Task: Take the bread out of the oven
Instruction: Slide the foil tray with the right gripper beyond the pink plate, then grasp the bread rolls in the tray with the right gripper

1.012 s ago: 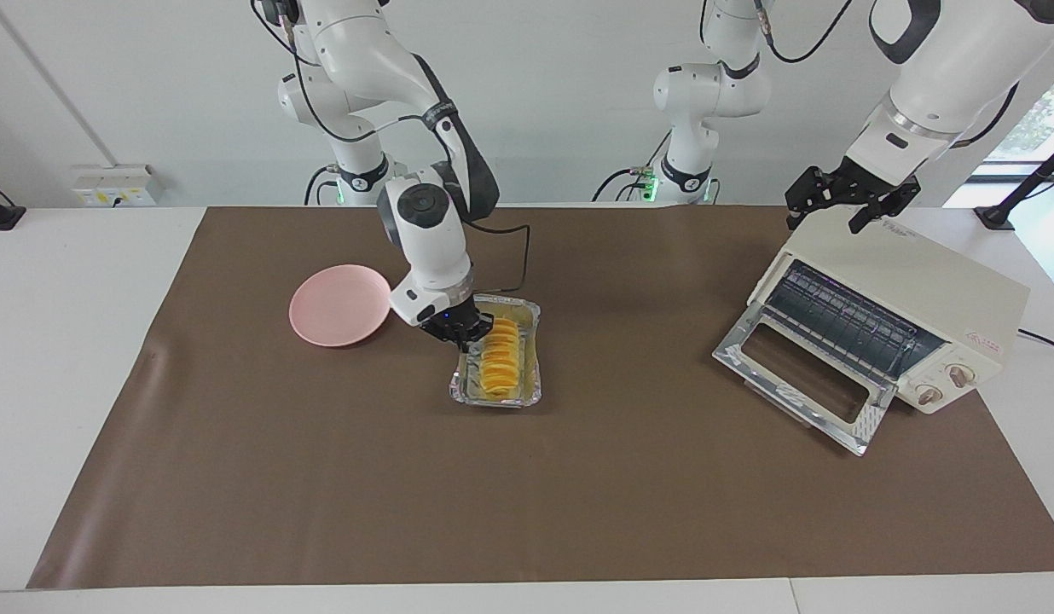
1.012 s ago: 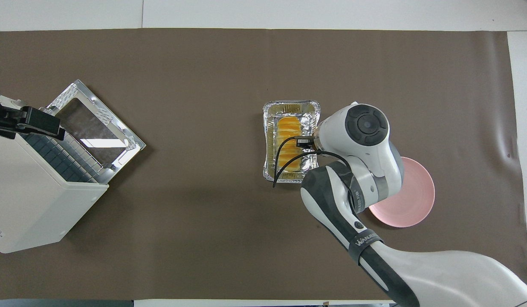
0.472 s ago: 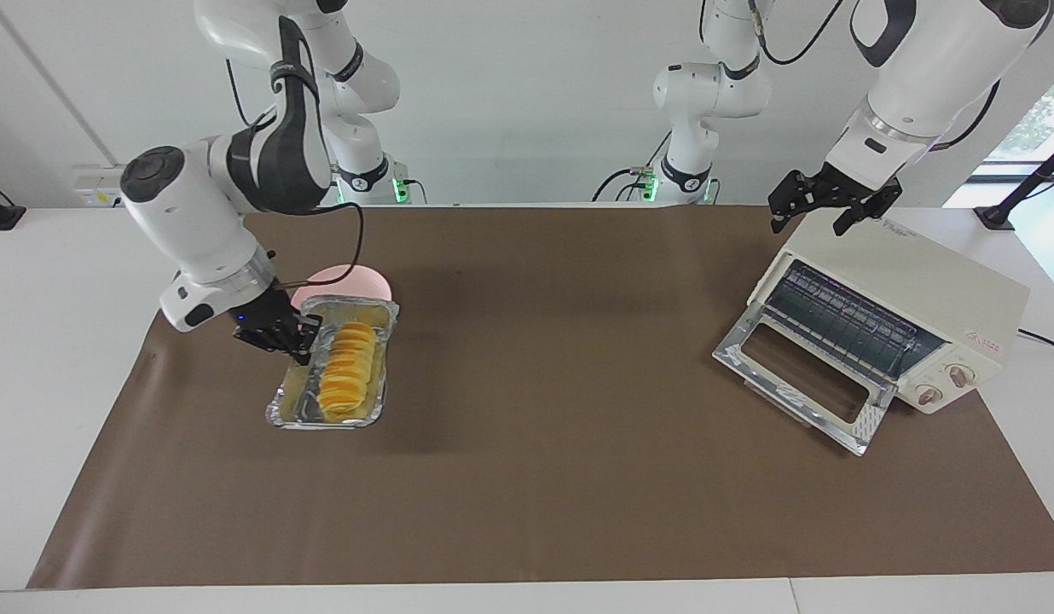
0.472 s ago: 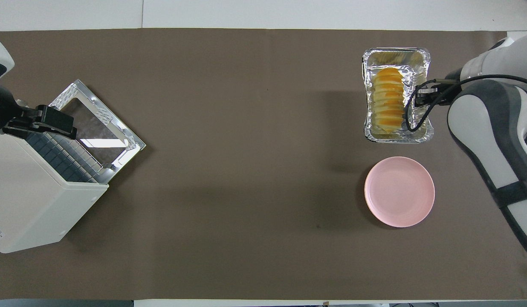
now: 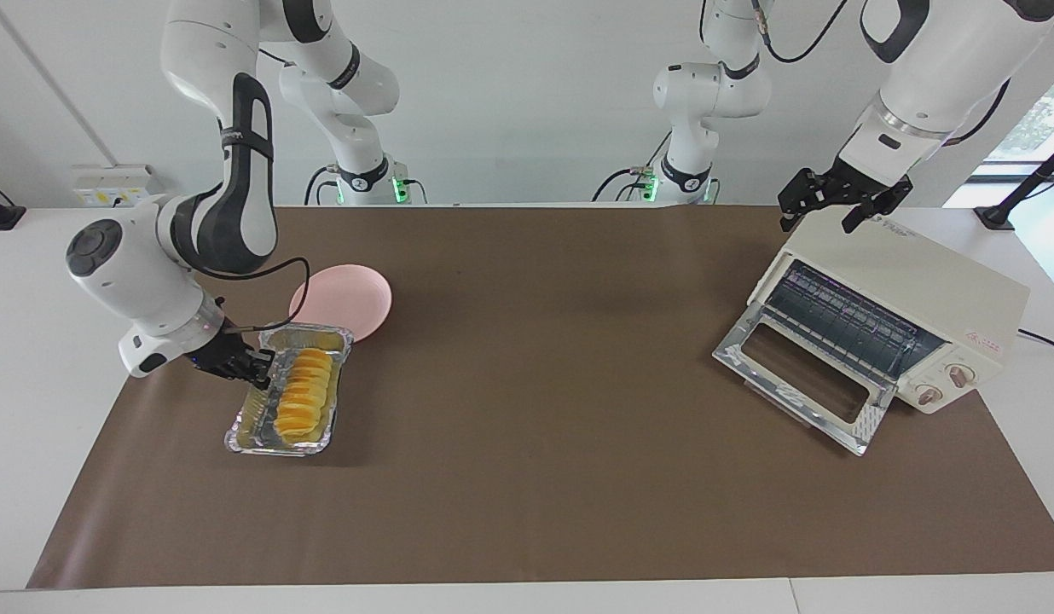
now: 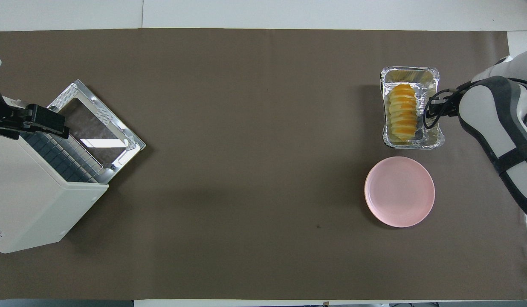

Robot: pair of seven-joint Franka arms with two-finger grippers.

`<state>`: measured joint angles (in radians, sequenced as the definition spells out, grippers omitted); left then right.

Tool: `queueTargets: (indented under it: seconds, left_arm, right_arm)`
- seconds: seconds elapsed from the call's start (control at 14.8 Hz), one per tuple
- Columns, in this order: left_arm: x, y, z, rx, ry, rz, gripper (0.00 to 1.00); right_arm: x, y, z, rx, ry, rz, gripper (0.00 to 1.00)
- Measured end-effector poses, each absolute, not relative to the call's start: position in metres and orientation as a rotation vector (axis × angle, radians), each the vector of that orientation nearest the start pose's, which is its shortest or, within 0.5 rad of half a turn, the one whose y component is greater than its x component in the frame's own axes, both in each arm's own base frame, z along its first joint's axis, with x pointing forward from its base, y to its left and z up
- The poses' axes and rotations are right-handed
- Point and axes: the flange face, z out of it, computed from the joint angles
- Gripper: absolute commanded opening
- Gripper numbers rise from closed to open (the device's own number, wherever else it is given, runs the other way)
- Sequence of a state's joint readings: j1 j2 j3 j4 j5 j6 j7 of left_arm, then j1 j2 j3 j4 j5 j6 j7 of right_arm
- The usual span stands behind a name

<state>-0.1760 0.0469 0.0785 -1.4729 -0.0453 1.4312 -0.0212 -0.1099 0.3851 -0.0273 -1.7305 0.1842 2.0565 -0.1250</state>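
The bread (image 5: 301, 399) (image 6: 403, 113), a ridged yellow-orange loaf, lies in a crinkled foil tray (image 5: 237, 439) (image 6: 410, 144) at the right arm's end of the mat, farther from the robots than the pink plate. My right gripper (image 5: 258, 375) (image 6: 429, 111) is shut on the tray's long rim; I cannot tell whether the tray rests on the mat or hangs just above it. The cream oven (image 5: 911, 290) (image 6: 29, 200) stands at the left arm's end with its glass door (image 5: 804, 379) (image 6: 95, 125) dropped open and its rack bare. My left gripper (image 5: 842, 205) (image 6: 33, 123) hangs open over the oven's top.
A round pink plate (image 5: 348, 294) (image 6: 400, 192) with nothing on it lies beside the tray, nearer to the robots. A brown mat (image 5: 561, 477) (image 6: 246, 170) covers the table between the tray and the oven.
My right gripper has carried the foil tray with the bread from the mat's middle to the right arm's end, past the pink plate. The left gripper has barely shifted over the oven.
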Motion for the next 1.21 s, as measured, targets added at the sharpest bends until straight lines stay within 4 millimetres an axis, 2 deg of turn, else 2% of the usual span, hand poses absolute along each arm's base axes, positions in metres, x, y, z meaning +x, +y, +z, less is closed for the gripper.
queueTargets:
  seconds: [0.54,0.67,0.88,1.15,1.21]
  left_arm:
    - [0.551,-0.06,0.633,-3.172,0.127,0.143,1.0]
    - [0.551,-0.06,0.633,-3.172,0.126,0.143,1.0]
    - [0.551,-0.06,0.633,-3.172,0.126,0.143,1.0]
    - [0.551,-0.06,0.633,-3.172,0.126,0.143,1.0]
    - [0.551,-0.06,0.633,-3.172,0.126,0.143,1.0]
  right_arm:
    - [0.63,-0.072,0.318,-2.985,0.075,0.085,0.0]
    - [0.629,-0.072,0.319,-2.985,0.072,0.085,1.0]
    - [0.63,-0.068,0.328,-2.987,0.059,0.063,1.0]
    - [0.639,-0.053,0.371,-2.992,0.011,-0.032,1.0]
    - [0.64,-0.047,0.375,-2.993,-0.001,-0.043,1.0]
